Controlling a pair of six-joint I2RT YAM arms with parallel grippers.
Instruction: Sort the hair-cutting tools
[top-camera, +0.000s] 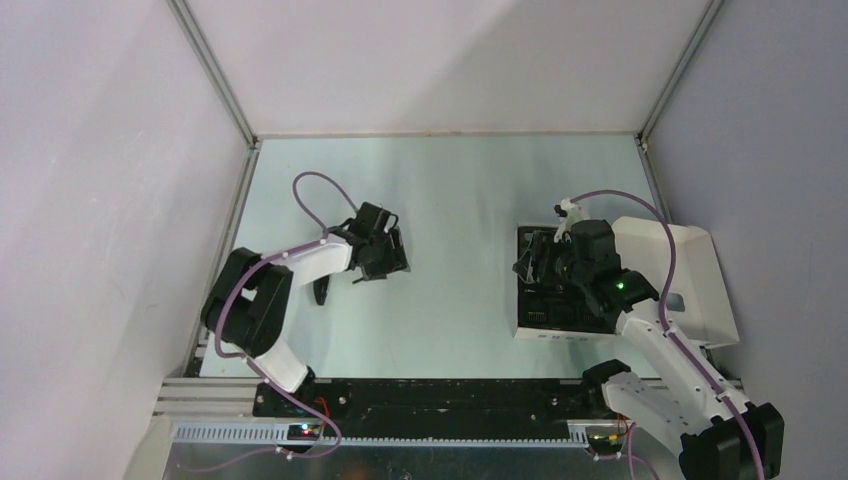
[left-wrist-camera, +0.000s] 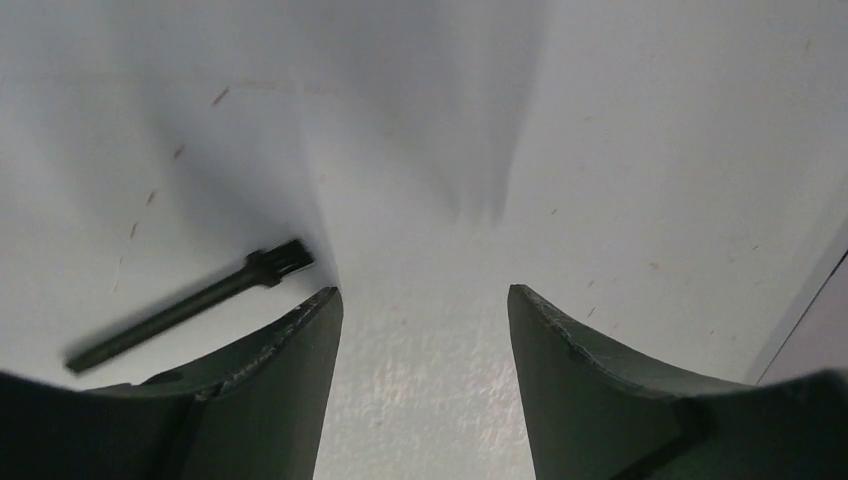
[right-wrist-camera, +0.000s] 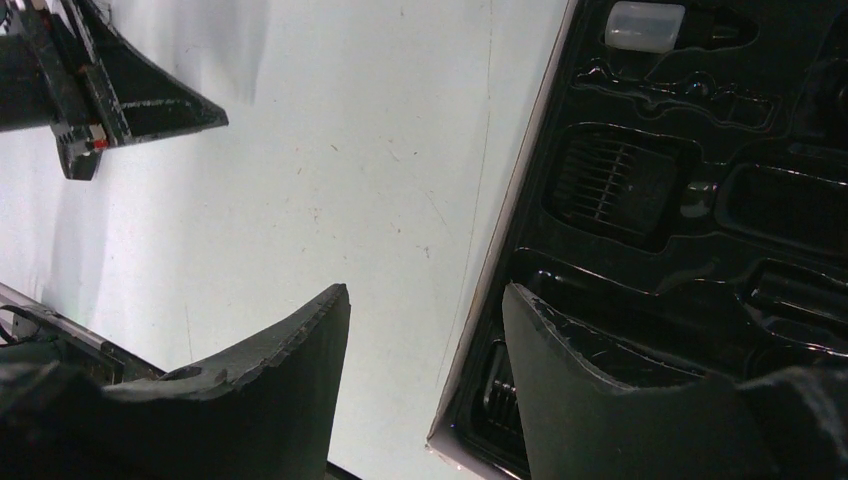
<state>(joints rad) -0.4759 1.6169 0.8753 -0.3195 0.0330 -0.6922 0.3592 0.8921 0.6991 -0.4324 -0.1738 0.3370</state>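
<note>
A thin black brush lies on the table just left of my left gripper's left finger. That gripper is open over bare table at the left middle, with nothing between its fingers. A small black piece lies beside the left forearm. My right gripper is open and empty, straddling the left edge of the white box. A ribbed black comb attachment sits in a recess of the box's black insert. From above, the right gripper hovers over the insert.
The box's lid lies open to the right of the insert. A small whitish cap sits in the insert's far recess. Enclosure walls and metal rails border the table on the left, back and right.
</note>
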